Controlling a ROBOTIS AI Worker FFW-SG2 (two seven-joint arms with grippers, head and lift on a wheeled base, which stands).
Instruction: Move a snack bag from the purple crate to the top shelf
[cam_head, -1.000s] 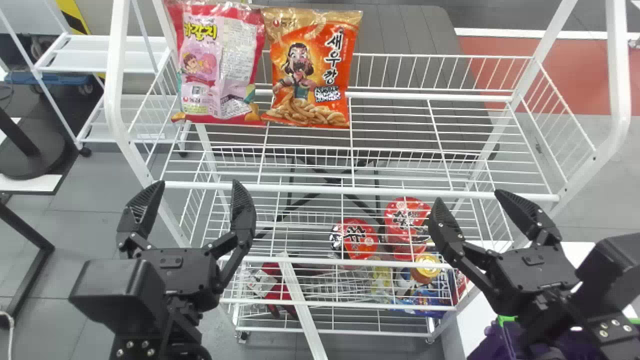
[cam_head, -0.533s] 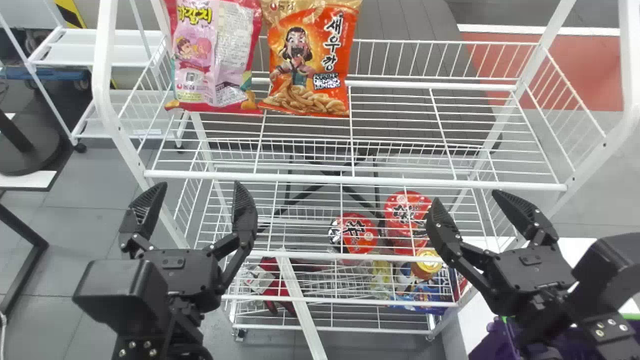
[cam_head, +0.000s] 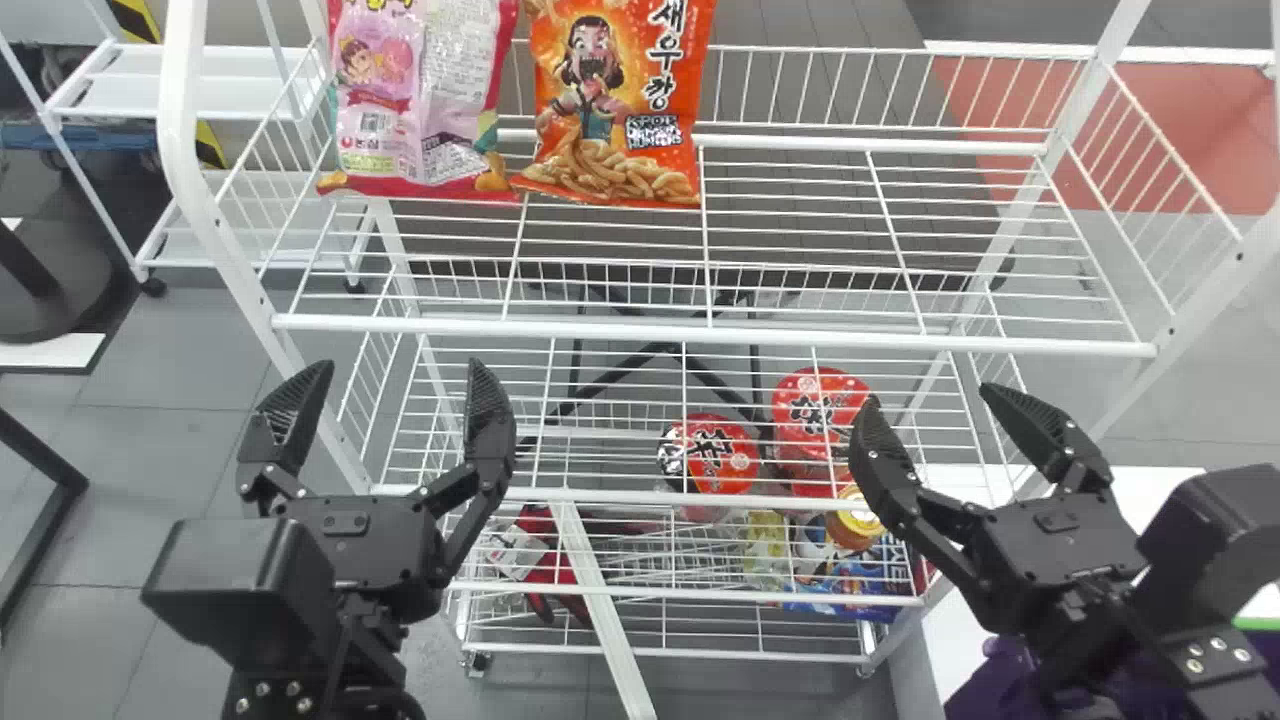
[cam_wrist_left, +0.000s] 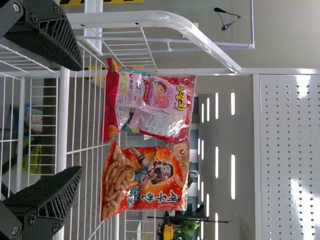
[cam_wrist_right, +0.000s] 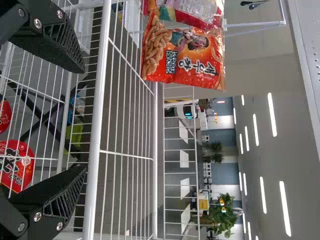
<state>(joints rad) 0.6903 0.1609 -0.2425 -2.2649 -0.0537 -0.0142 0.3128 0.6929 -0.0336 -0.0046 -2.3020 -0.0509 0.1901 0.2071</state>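
Fingers of my left gripper (cam_head: 398, 365) stand wide, empty; pink bag (cam_head: 415, 120) and orange bag (cam_head: 612, 125) occupy the top shelf (cam_head: 700, 333), now drawn nearer; right gripper (cam_head: 930, 394), likewise wide, must first, I judge, pick from the purple crate (cam_head: 985, 690).

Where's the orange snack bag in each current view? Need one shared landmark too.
Head view: orange snack bag at the top edge, just left of centre, on the top shelf.
Left wrist view: orange snack bag near mid-picture, whole front showing, beside the pink bag.
Right wrist view: orange snack bag between the pink bag, cut by the picture's edge, and bare shelf wires.
Shared landmark: the pink bag, its immediate neighbour.
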